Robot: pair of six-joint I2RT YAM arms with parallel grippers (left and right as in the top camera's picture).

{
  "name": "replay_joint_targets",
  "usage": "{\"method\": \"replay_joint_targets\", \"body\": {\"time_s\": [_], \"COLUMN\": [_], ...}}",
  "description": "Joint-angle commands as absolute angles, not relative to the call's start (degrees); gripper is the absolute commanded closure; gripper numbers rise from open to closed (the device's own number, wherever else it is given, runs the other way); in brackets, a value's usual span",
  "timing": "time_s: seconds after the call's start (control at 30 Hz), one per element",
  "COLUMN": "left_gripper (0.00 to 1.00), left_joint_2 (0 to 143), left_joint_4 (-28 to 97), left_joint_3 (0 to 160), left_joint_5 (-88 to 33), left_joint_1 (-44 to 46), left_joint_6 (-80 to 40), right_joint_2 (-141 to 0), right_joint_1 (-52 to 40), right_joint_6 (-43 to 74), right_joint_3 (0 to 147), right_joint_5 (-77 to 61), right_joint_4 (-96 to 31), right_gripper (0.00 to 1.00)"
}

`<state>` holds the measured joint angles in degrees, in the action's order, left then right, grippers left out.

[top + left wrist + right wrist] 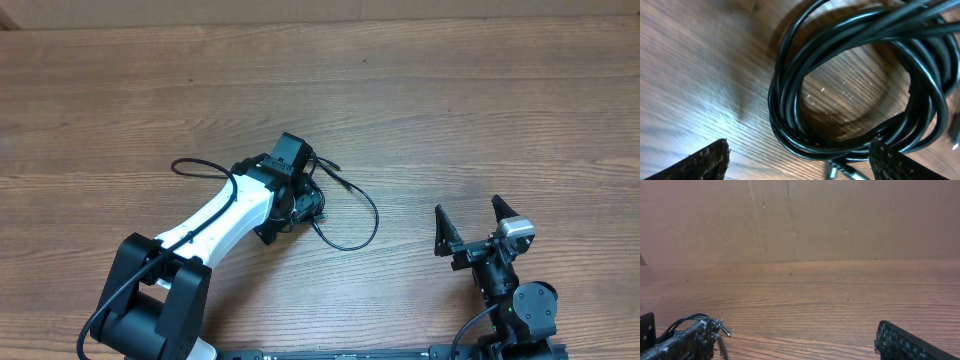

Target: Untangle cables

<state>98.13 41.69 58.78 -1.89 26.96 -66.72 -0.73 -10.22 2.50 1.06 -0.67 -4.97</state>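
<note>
Cables (782, 100) in one coil (strand count unclear), left pincer (800, 150) apart, right pincer (468, 207) apart

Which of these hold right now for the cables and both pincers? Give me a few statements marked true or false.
1. The left pincer is open over the cables. True.
2. The right pincer is shut on a cable. False: it is open, well apart from the cables, and holds nothing.
3. In the left wrist view the cables are bunched in a coil. True.
4. The cables lie in a tray. False: they lie on the bare wooden table.
5. One loop trails out of the bunch toward the right arm's side. True.
</note>
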Motion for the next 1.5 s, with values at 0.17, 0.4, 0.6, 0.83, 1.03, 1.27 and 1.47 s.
{"method": "replay_joint_targets", "body": {"time_s": [0.17,0.4,0.6,0.83,1.03,1.27,1.47], "left_gripper": [0.1,0.32,0.76,0.96,0.96,0.96,0.96], "left_joint_2": [97.49,97.51,98.26,98.37,96.64,90.83,86.13], "left_joint_4": [39.72,34.2,34.37,34.48,36.71,44.18,49.39], "left_joint_3": [54.35,51.81,51.72,51.75,54.04,62.59,68.05], "left_joint_5": [-1.89,-1.91,-1.91,0.69,6.39,6.5,5.69], "left_joint_1": [27.0,27.03,27.03,26.92,23.05,17.17,16.95], "left_joint_6": [-93.17,-94.32,-94.26,-82.28,-58.57,-36.32,-25.67], "right_joint_2": [-0.16,-0.16,-0.16,-0.16,-0.16,-0.16,-0.16], "right_joint_1": [-10.55,-10.55,-10.55,-10.55,-10.55,-10.55,-10.55], "right_joint_6": [1.63,1.63,1.63,1.63,1.63,1.63,1.63], "right_joint_3": [0.45,0.45,0.45,0.43,0.45,0.45,0.45], "right_joint_5": [-0.99,-1.02,-0.99,-0.99,-0.99,-0.99,-0.99], "right_joint_4": [-4.69,-4.69,-4.69,-4.69,-4.69,-4.69,-4.69], "right_gripper": [0.0,0.0,0.0,0.0,0.0,0.0,0.0]}}
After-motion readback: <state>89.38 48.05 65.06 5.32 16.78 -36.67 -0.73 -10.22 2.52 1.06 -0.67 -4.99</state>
